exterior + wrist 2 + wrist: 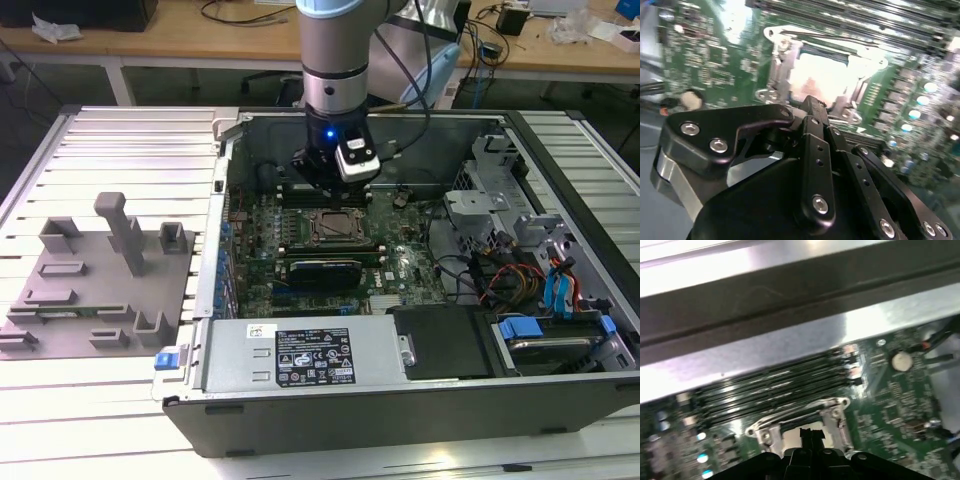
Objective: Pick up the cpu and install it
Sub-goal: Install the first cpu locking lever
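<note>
Hovering low over the motherboard [330, 250], my gripper [812, 107] hangs just above the CPU socket [815, 75]; in both wrist views the fingers [815, 150] run together to one narrow tip, closed on nothing I can make out.

Item, nearest: the cpu [817, 80], a bright silver square lying flat inside the socket's metal frame, just beyond the fingertips in the second wrist view. I judge it seated, or very nearly so.

Item, beyond: memory slots [775, 390], dark parallel rows past the socket, then the pale case wall [790, 345].

Item, farthest: the grey fixture tray [100, 280] on the slatted surface [120, 140], towards the exterior view's left, well apart from the computer case [400, 400].

Risk, as I judge it: if the chip sits skewed, any downward press from here could bend socket pins; a sideways nudge could shift it off its keying.
</note>
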Controlling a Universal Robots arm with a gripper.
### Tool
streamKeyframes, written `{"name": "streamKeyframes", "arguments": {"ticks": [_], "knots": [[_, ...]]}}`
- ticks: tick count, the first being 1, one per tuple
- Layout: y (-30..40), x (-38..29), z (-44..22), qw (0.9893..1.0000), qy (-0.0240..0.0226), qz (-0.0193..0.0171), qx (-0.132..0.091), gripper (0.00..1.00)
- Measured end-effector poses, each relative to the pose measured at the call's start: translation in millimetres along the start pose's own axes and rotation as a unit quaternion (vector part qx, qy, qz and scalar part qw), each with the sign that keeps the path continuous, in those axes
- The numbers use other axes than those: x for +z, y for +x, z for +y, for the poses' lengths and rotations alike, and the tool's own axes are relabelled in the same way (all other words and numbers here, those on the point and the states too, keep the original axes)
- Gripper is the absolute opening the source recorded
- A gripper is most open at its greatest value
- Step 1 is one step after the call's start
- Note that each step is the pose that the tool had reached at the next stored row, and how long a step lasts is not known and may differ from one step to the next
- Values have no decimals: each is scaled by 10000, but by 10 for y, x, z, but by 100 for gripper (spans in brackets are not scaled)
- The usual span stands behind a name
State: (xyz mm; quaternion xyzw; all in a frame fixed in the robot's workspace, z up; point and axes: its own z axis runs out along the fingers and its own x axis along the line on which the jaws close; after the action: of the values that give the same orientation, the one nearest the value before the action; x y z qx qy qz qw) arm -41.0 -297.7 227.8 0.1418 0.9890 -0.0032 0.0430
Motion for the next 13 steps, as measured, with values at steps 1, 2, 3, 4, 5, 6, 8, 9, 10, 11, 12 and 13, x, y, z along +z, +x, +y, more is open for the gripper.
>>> {"name": "streamKeyframes", "arguments": {"ticks": [1,2,3,4,5,6,8,9,10,11,12,13], "knots": [[-5,1,2,10000,26,92,-2,11],[-8,2,3,9998,50,173,-4,11],[-8,1,2,9998,54,184,-5,11],[-8,1,2,9998,54,184,-4,11],[-8,1,2,9998,54,185,-4,11],[-8,1,2,9998,54,185,-4,11],[-7,2,2,9998,51,185,-43,11],[-9,3,3,9997,41,185,-182,11],[-10,5,3,9994,33,185,-300,11],[-11,5,3,9991,28,185,-390,11],[-13,7,4,9985,19,185,-507,11],[-14,7,5,9980,13,185,-602,11]]}}
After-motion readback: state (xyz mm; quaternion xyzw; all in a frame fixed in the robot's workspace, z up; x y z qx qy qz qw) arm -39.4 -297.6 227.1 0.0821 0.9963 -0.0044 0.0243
